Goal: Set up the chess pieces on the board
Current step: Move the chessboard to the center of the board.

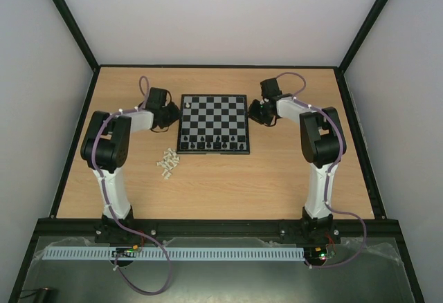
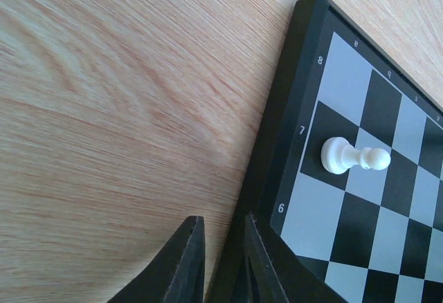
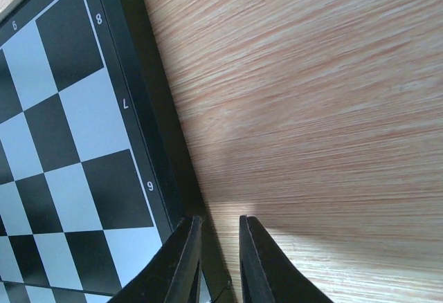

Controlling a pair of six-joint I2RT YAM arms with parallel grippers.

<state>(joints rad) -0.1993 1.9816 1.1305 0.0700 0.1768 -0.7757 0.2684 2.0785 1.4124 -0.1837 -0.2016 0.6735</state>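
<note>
- Table [image 1: 277, 178]: bare wood lies open at 6 o'clock of the board.
- Board [image 1: 213, 123]: sits toward 12 o'clock, black chessmen [image 1: 211, 139] along its near edge (one white pawn [image 2: 353, 156] by the 11 o'clock corner).
- Left gripper [image 2: 223, 220], right gripper [image 3: 219, 220]: at the board's 9 and 3 o'clock edges, jaws slightly apart, empty.
- White heap [image 1: 167, 164]: off-board at 7 o'clock.

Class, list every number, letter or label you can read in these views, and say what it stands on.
"8", "7", "6": left border of the small square chessboard of black and silvery-grey checks, left wrist view.
"8", "7", "6", the last two inverted: its right border, right wrist view.
Small letters on the far border: too blurred to read.
Top view: nothing readable.
</note>
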